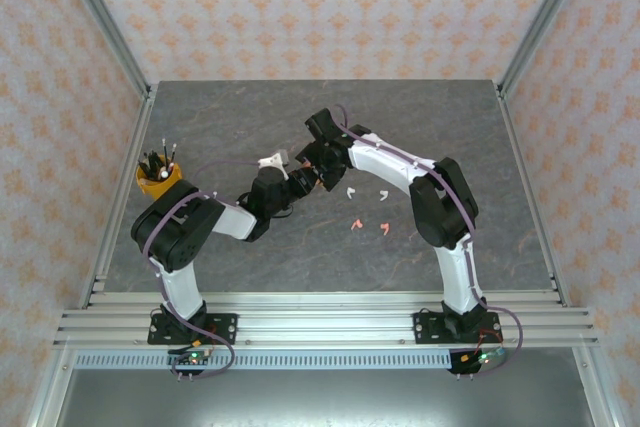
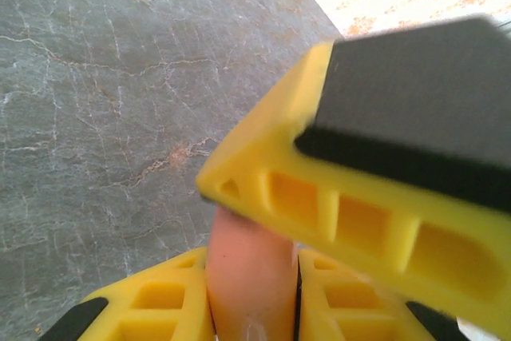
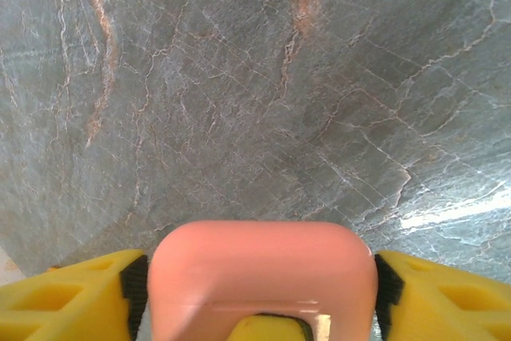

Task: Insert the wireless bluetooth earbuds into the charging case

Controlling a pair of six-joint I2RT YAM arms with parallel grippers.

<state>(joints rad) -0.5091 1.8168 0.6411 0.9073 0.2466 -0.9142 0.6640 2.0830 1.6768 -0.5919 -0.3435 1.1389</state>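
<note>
Two white earbuds [image 1: 350,192] and two pink earbuds [image 1: 356,224] lie loose on the table [image 1: 200,117], well apart from both hands. From the joined grippers they sit off to the right and back toward the arm bases, just beside the right arm's white link, so the right arm is the nearer one. Each bud is small, but its hooked shape shows which way its stem points.

The pink case [image 3: 263,257] is up between both hands (a handover, by the look of it). The left gripper [image 2: 251,265] is clamped on its narrow edge. The right gripper [image 3: 259,277] has a pad flush against each side with no gap showing, but it is opening, so it reads as letting go. A seam crosses the case and the lid looks shut; I judge it must open before any bud goes in.

A yellow cup of pens [image 1: 158,177] stands far to the left, out of the way.
</note>
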